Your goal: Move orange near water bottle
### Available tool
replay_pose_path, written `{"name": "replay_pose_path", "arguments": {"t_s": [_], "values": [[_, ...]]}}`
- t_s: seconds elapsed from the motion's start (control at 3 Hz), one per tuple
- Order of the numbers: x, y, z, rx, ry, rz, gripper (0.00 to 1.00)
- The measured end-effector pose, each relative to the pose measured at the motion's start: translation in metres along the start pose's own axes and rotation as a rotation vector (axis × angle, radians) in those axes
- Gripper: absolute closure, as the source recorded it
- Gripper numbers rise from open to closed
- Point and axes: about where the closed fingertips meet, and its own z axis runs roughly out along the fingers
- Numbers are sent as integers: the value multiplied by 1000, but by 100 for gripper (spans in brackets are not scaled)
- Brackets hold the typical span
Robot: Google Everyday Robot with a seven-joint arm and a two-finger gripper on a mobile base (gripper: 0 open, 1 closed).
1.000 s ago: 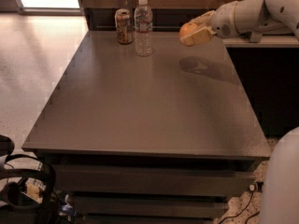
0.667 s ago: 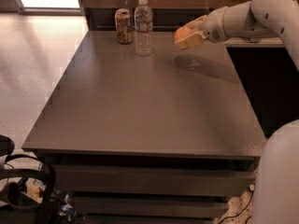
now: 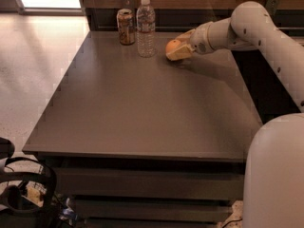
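The pincer (image 3: 176,52) is clamped around the orange (image 3: 172,45), low at the far end of the bench (image 3: 142,113); whether it rests on the top or hangs just above, I can't quite tell. The orange is near the water bottle (image 3: 146,28), a small gap between them. A drink can (image 3: 126,26) stands just beyond the bottle.
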Motion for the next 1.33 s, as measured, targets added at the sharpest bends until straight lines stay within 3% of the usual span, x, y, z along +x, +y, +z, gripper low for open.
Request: {"name": "replay_pose_path", "arguments": {"t_s": [0.33, 0.67, 1.0, 1.33], "values": [[1, 2, 5, -5, 0, 1, 85], [1, 4, 8, -11, 0, 2, 62], [1, 6, 12, -16, 0, 2, 38], [1, 8, 16, -23, 0, 3, 7]]}}
